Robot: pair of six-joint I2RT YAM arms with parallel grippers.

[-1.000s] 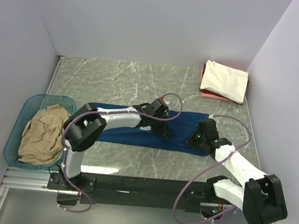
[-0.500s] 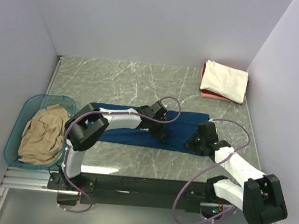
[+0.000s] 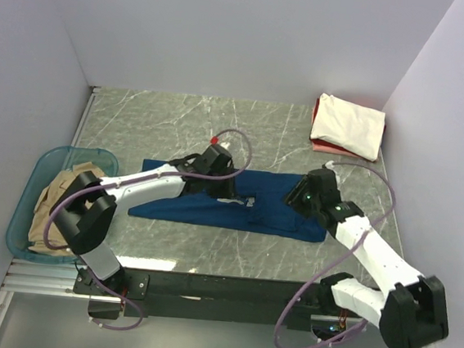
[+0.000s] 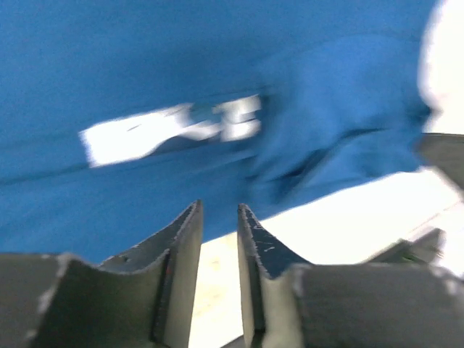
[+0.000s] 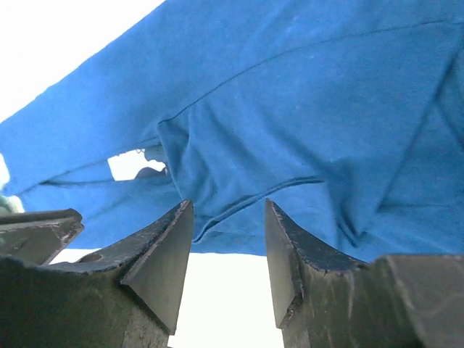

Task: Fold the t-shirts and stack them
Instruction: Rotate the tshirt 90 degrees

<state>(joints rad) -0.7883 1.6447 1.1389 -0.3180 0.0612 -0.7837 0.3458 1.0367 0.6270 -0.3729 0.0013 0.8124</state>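
Note:
The navy blue t-shirt [image 3: 270, 206] lies on the marble table as a long folded strip. Its white print shows in the left wrist view. My left gripper [image 3: 225, 181] hovers over the middle of the strip. Its fingers [image 4: 181, 246] stand slightly apart with nothing between them, so it is open. My right gripper [image 3: 301, 199] hangs over the strip's right end, open and empty, with blue cloth [image 5: 304, 109] just beyond its fingertips. A folded cream t-shirt [image 3: 349, 125] rests on a red one [image 3: 321, 144] at the back right.
A translucent teal tub [image 3: 28, 195] at the left edge holds a crumpled tan t-shirt [image 3: 64, 207]. White walls close in the table on the left, back and right. The arm bases and a black rail [image 3: 221, 290] line the near edge.
Both grippers have opened and let go of the navy shirt. The left arm drew back to the left and the right gripper rose slightly; the shirt's near left corner now spreads further left.

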